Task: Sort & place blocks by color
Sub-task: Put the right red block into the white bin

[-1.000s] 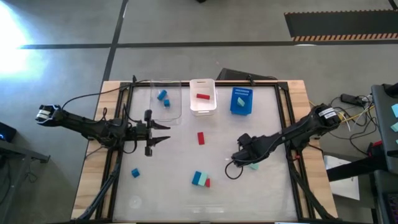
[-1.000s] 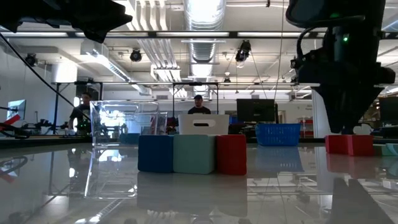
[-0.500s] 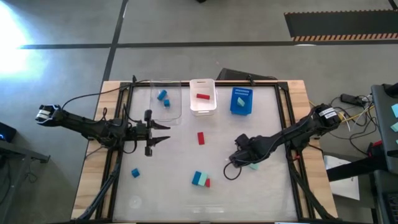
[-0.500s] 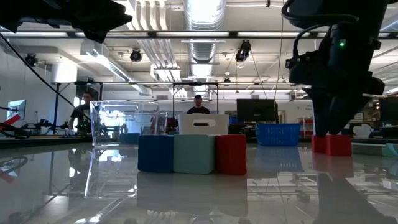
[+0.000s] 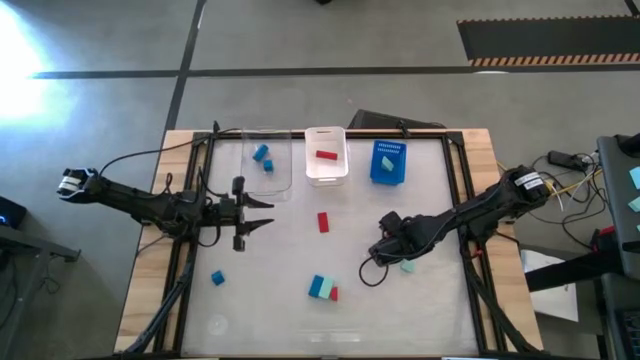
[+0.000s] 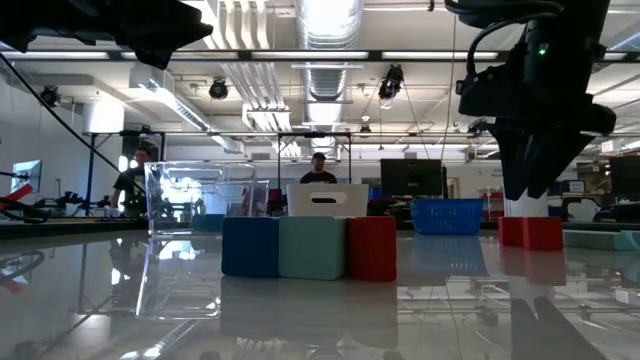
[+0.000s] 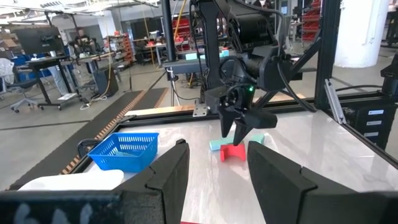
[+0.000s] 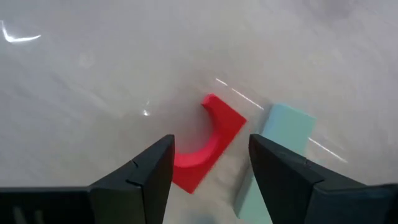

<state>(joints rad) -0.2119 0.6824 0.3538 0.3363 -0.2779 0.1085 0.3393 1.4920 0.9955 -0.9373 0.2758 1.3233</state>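
My right gripper [image 8: 211, 183] is open and hovers just above a red arch-shaped block [image 8: 208, 144], its fingers standing to either side without touching. In the low view the right gripper [image 6: 530, 185] hangs clear over that red block [image 6: 530, 232]. A mint-teal block [image 8: 280, 140] lies flat beside it. In the high view the right gripper [image 5: 380, 250] hides the red block. A red bar [image 5: 323, 221], a blue block [image 5: 217, 277] and a blue, teal and red cluster [image 5: 322, 289] rest on the table. My left gripper [image 5: 258, 213] waits open at the left.
At the far edge stand a clear bin [image 5: 282, 172] holding blue blocks, a white bin [image 5: 326, 172] holding a red block, and a blue basket [image 5: 388, 172] holding a teal one. The right arm's cable loops on the table near the gripper. People stand in the room beyond.
My right gripper has shifted slightly toward the table's left edge and risen off the red arch block. That block has slid a little toward the left and now sits free on the table below the fingers.
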